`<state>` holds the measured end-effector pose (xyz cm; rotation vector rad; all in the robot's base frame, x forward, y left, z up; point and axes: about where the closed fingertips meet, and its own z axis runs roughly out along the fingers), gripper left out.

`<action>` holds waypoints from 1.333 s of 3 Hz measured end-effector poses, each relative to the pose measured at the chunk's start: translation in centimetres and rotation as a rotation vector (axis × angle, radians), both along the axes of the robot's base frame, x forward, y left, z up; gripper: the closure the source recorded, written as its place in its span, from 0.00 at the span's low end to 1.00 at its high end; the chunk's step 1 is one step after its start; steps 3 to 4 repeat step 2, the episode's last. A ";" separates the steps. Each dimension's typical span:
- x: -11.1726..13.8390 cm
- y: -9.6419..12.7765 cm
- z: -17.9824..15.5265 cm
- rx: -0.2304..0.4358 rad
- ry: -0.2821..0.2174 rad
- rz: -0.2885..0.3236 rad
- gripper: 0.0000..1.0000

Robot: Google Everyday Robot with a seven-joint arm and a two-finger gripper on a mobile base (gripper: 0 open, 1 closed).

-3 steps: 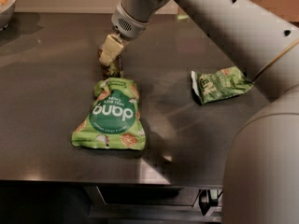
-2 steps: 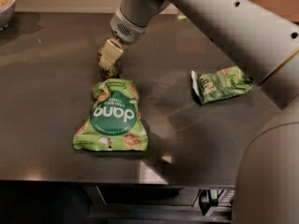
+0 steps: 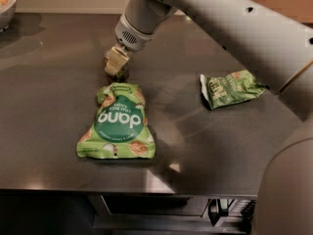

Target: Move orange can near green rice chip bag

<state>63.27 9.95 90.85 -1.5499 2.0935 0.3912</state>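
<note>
pale grey arm, vented wrist, cream gripper upper left

1. A dark, glossy countertop fills most of the view.
2. A small crumpled green bag with a white edge lies flat on the countertop's right side.
3. A pale bowl sits at the far left corner, cut off by the edge, holding something orange-yellow.
4. The gripper is low over the countertop's far middle.

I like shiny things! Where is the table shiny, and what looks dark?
Camera view: the table shows a pale glare patch near its front edge, below the green rice chip bag; the orange can looks dark, shaded under the gripper behind that bag.
</note>
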 end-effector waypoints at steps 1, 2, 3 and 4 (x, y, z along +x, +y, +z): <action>0.0 0.1 -0.1 -0.001 0.002 0.002 0.00; 0.0 0.1 -0.1 -0.001 0.002 0.002 0.00; 0.0 0.1 -0.1 -0.001 0.002 0.002 0.00; 0.0 0.1 -0.1 -0.001 0.002 0.002 0.00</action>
